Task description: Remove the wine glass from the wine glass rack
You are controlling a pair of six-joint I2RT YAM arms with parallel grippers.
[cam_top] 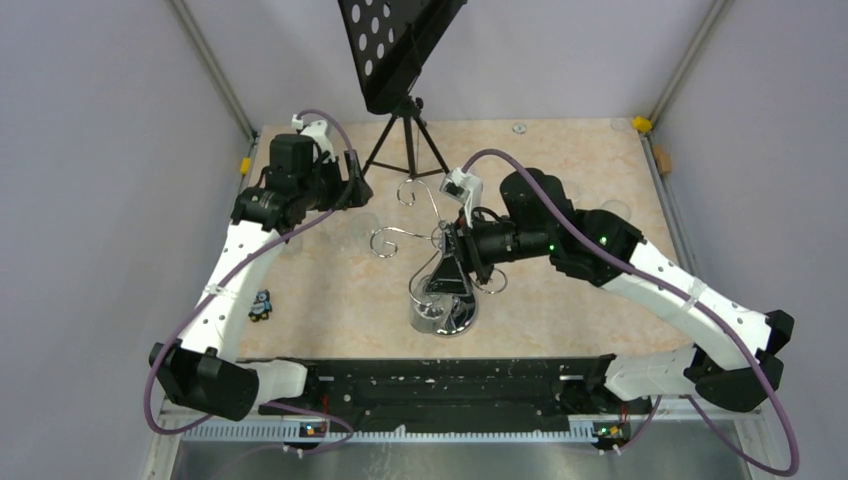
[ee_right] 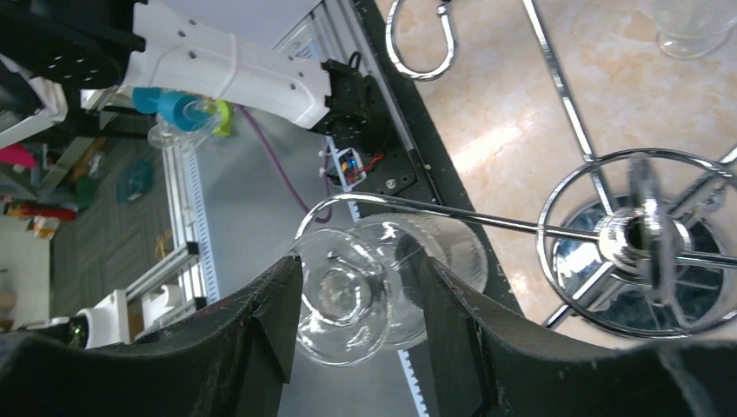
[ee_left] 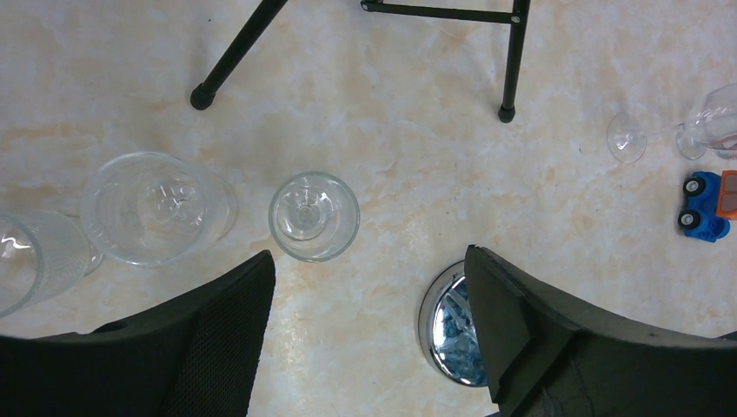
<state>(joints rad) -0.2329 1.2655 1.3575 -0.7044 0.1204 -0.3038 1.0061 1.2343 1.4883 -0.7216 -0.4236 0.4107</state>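
The wine glass (ee_right: 348,304) hangs upside down in a curled arm of the chrome wine glass rack (ee_right: 639,243), its foot towards the right wrist camera. My right gripper (ee_right: 361,295) is part open around the glass: one finger (ee_right: 269,330) touches the foot's edge and the other (ee_right: 461,330) lies against the bowl. In the top view this gripper (cam_top: 443,288) points down beside the rack's post, above the mirrored base (cam_top: 445,322). My left gripper (ee_left: 369,261) is open and holds nothing. It hovers over the table at the back left (cam_top: 355,190).
A black tripod music stand (cam_top: 400,50) is at the back, its legs (ee_left: 235,56) near the left gripper. Several empty glasses (ee_left: 308,217) stand on the table, and one lies on its side (ee_left: 660,135). A blue toy car (ee_left: 706,204) is nearby.
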